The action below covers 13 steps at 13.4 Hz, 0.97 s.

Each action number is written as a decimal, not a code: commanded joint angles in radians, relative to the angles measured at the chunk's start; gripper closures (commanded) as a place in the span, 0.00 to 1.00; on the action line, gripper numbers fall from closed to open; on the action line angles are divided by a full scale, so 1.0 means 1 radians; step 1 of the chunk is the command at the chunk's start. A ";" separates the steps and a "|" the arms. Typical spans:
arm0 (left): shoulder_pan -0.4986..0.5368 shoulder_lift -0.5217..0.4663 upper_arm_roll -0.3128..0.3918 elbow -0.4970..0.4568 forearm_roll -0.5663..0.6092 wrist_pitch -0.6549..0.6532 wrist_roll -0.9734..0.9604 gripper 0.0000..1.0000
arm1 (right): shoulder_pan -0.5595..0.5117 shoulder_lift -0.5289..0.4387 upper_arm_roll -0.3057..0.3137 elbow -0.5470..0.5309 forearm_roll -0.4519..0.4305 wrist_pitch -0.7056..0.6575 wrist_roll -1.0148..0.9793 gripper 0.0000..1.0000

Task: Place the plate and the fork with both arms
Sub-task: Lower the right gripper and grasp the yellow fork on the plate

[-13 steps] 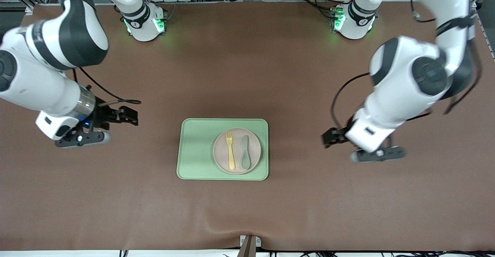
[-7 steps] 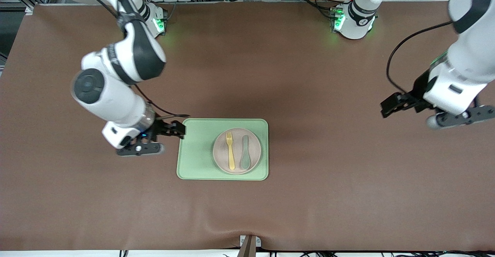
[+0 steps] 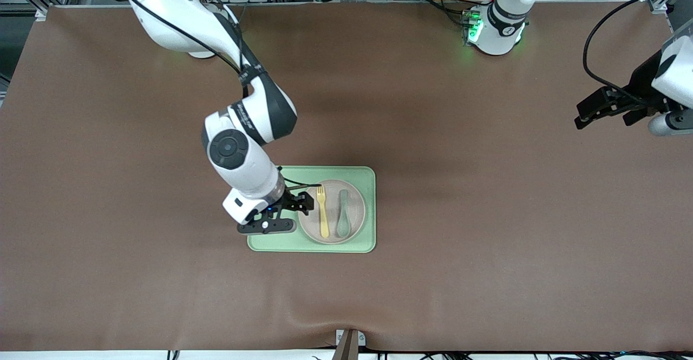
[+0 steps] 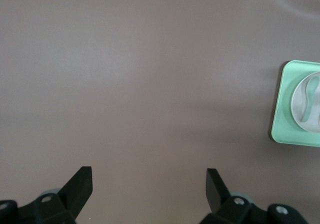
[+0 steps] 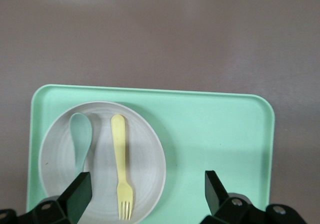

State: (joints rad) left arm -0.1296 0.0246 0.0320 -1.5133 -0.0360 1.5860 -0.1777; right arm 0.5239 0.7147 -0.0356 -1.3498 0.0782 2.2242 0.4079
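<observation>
The off-white plate (image 3: 332, 200) lies on the light-green tray (image 3: 303, 246) at mid table. The pale-yellow fork (image 3: 323, 214) and a grey-green spoon (image 3: 343, 216) lie side by side on the plate. My right gripper (image 3: 306, 203) is open and empty, well above the tray at the plate's rim on the fork's side. Its wrist view shows the plate (image 5: 145, 154), the fork (image 5: 121, 164), the spoon (image 5: 80, 134) and the tray (image 5: 215, 134) between the open right gripper (image 5: 148, 180). My left gripper (image 3: 589, 112) is open and empty over bare table at the left arm's end.
The brown table mat (image 3: 487, 241) surrounds the tray. The left wrist view shows bare mat under the open left gripper (image 4: 148, 174), with the tray's edge (image 4: 280, 108) and the plate (image 4: 300, 101) at the side of the picture.
My right arm has swung in from its end of the table to over the tray beside the plate. My left arm has drawn away toward its own end. Plate, fork and spoon have not moved.
</observation>
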 commanded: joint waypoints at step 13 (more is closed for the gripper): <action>0.176 -0.040 -0.172 -0.036 0.024 -0.035 0.015 0.00 | 0.084 0.204 -0.009 0.143 -0.051 0.012 0.019 0.39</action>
State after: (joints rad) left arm 0.0316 0.0025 -0.1268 -1.5348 -0.0345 1.5600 -0.1733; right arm 0.6031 0.8940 -0.0359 -1.2539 0.0360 2.2697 0.4072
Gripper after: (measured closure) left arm 0.000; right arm 0.374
